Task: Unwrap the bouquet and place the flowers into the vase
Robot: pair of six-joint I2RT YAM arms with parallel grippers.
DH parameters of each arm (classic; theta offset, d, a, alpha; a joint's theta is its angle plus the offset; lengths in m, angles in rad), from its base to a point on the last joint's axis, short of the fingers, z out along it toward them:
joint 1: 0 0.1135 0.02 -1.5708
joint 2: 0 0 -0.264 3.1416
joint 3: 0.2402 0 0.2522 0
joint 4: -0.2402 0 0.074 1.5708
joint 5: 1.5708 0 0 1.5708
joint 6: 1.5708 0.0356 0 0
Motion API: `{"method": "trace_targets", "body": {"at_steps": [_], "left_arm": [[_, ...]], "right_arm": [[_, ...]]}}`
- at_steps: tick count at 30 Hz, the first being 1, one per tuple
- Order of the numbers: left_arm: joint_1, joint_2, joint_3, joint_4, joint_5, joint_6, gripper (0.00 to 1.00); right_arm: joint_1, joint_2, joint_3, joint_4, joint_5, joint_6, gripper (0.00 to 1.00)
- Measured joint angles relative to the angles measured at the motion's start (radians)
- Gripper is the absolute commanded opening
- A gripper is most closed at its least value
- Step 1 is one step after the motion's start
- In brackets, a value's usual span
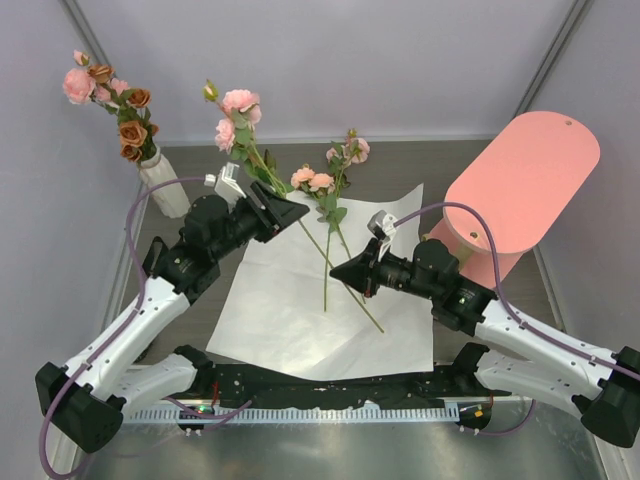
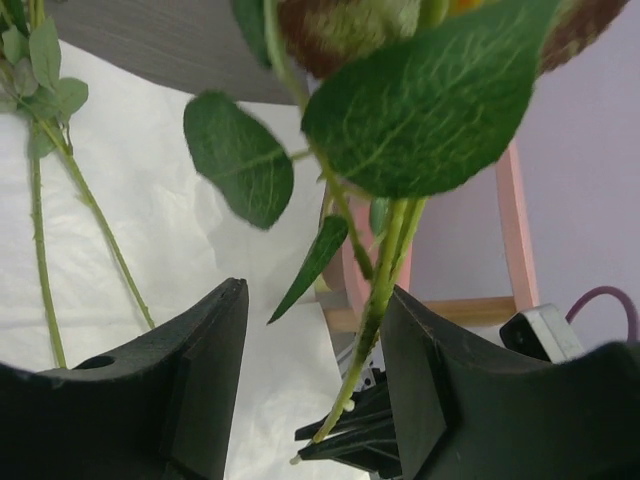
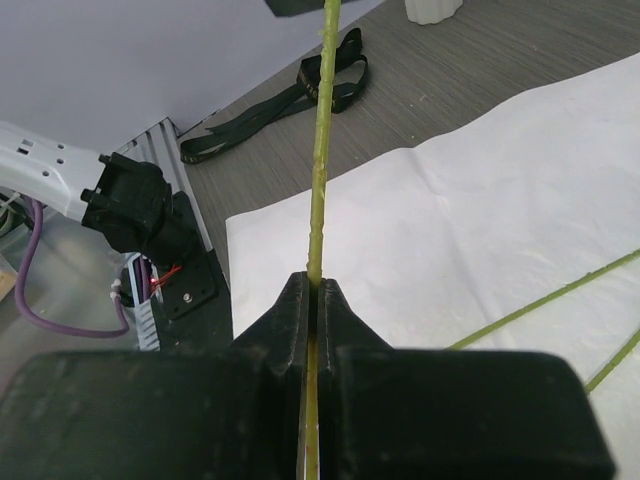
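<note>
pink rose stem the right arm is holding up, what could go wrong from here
1. The left jaws stand open around the rose stem, which sits against one side with a leaf in the gap; closing may pinch the leaf or grip poorly.
2. Only the right jaws clamp the stem; releasing too soon could drop it onto the paper.
3. The vase is narrow and already holds flowers; pushing another in might tip it.

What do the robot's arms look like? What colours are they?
There are two matching arms. Each one, like the left arm, has white lower sections with black joints and a black front half. A thin purple cable loops along each arm. The left gripper and the right gripper are black, each with two chunky wedge-shaped fingers.
</note>
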Motion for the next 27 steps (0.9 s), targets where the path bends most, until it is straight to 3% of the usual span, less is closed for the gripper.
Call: {"method": "trace_targets", "body": {"at_steps": [3, 4, 7, 8, 9, 10, 15, 22, 27], "left_arm": [[0.000, 0.004, 0.053, -0.028, -0.029, 0.019, 0.41], [0.000, 0.004, 0.072, -0.037, -0.039, 0.028, 0.25], [0.000, 0.004, 0.119, -0.052, -0.057, 0.053, 0.03], [-0.003, 0.004, 0.142, -0.069, -0.062, 0.076, 0.00], [-0.004, 0.004, 0.142, -0.069, -0.062, 0.077, 0.00], [-0.004, 0.006, 0.148, -0.080, -0.063, 0.084, 0.00], [-0.005, 0.026, 0.223, -0.198, -0.102, 0.161, 0.00], [-0.005, 0.026, 0.477, -0.507, -0.346, 0.387, 0.00], [-0.005, 0.016, 0.576, -0.636, -0.575, 0.517, 0.00]], "right_arm": [[0.000, -0.010, -0.001, 0.002, -0.014, 0.000, 0.01], [0.000, -0.014, -0.001, 0.004, -0.019, 0.000, 0.01], [0.002, -0.021, -0.001, 0.011, -0.031, 0.000, 0.01], [0.002, -0.021, -0.001, 0.019, -0.034, 0.000, 0.03], [0.002, -0.021, -0.001, 0.019, -0.034, 0.000, 0.09], [0.003, -0.021, -0.001, 0.019, -0.036, 0.000, 0.24], [0.007, 0.027, 0.014, -0.018, -0.016, -0.009, 0.54], [0.007, 0.089, 0.048, -0.125, 0.084, -0.021, 0.71], [0.007, 0.088, 0.048, -0.143, 0.119, -0.022, 0.72]]}}
